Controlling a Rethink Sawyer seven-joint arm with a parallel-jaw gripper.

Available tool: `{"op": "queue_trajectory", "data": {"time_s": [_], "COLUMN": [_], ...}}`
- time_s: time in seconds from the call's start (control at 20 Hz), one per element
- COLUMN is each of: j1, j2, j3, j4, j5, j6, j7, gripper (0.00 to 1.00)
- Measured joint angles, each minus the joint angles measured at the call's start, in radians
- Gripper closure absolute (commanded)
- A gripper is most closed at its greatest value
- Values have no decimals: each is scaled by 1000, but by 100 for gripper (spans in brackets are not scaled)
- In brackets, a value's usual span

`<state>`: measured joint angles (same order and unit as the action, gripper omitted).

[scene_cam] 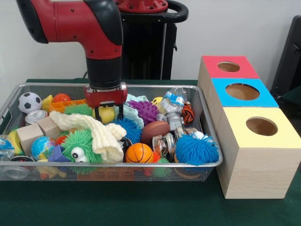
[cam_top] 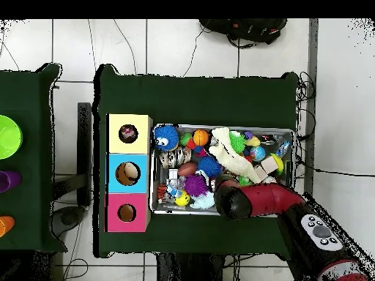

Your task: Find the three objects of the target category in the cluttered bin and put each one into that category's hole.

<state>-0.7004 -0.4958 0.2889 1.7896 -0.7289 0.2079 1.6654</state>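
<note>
Gripper [scene_cam: 109,114] lowered into the silver wire-mesh bin [scene_cam: 207,123], fingers spread moderately wide either side of a small yellow toy [scene_cam: 107,114]; actual contact cannot be told.

Arm [scene_cam: 89,23]: glossy red shell, rounded links, black caps at the joints. Black cylindrical wrist [scene_cam: 104,71] right above the pincer [scene_cam: 109,112]. Pincer: red block body, thin dark fingers. Overhead shows a grey button pad [cam_top: 320,230] on the arm's black section.
</note>
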Motion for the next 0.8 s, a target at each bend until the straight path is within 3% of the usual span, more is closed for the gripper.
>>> {"op": "queue_trajectory", "data": {"time_s": [0.4,0.8], "j1": [41,42], "j2": [44,56], "j3": [-52,-54], "j4": [-45,-59], "j5": [0,1], "j6": [-34,-42], "j7": [0,0], "gripper": [0,0]}}
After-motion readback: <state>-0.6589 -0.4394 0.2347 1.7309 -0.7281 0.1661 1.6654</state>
